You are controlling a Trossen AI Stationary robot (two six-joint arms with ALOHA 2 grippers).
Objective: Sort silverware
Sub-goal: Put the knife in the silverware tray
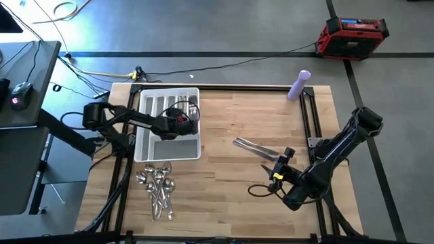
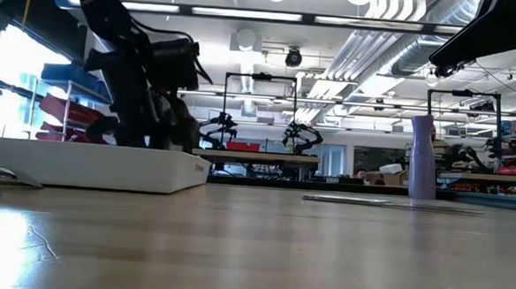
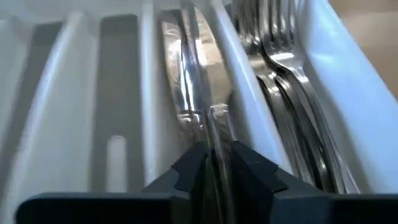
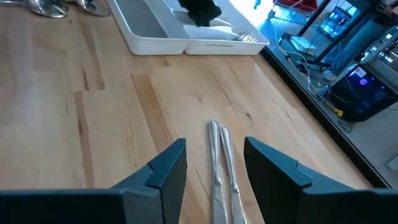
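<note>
The left gripper (image 3: 214,165) reaches down into the white compartmented plastic tray (image 1: 146,150) at the left rear of the light wooden tabletop (image 1: 237,129), over one of the long slots. Its dark fingers (image 3: 189,165) stand only a narrow way apart, with a long thin silver knife (image 3: 214,134) running between them; whether they pinch it or have just let go of it I cannot tell. That knife lies on other shiny knives (image 3: 183,81) already stacked in the same slot, and the neighbouring slot holds a bundle of silver forks (image 3: 280,74) lying together, tines pointing the same way. Two further slots seen beside them look bare. In front of the tray, on the bare wood, a heap of shiny silver spoons (image 1: 157,190) lies unsorted. Near the middle of the tabletop, well apart from the tray, two more long silver knives (image 1: 254,146) lie side by side. The right gripper (image 4: 214,168) hovers over the near ends of this pair, its fingers (image 4: 165,168) partly open with one on each side of the knives and holding nothing. A tall lavender bottle (image 1: 299,85) stands upright at the rear edge, toward the right.
</note>
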